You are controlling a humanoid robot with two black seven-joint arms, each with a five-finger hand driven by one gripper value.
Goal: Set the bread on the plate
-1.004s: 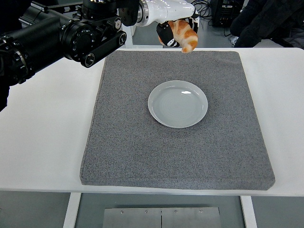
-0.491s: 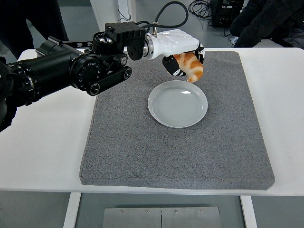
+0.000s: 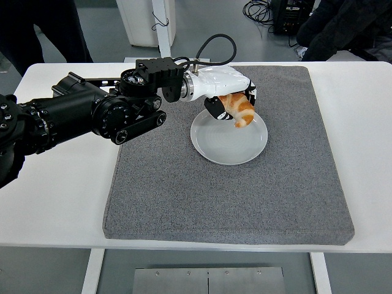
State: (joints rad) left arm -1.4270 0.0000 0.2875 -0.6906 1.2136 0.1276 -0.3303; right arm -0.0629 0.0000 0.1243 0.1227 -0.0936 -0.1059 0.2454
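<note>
My left arm reaches in from the left edge over the grey mat. Its white hand point(image 3: 228, 98) is shut on the bread point(image 3: 239, 109), a small orange-brown croissant with pale tips. The bread hangs point-down just above the far rim of the round pale-grey plate point(image 3: 228, 146), which sits near the middle of the mat. Whether the bread's lower tip touches the plate cannot be told. The hand's fingers wrap the bread's upper part and hide it. My right arm does not show.
The grey mat point(image 3: 184, 190) covers most of the white table point(image 3: 55, 184). A cable loops up behind the hand. Dark-clothed people stand at the top left and top right, beyond the table's far edge.
My left hand has carried the bread from beyond the mat's far edge toward me and downward, ending just over the plate's far rim. The arm has lowered with it.
</note>
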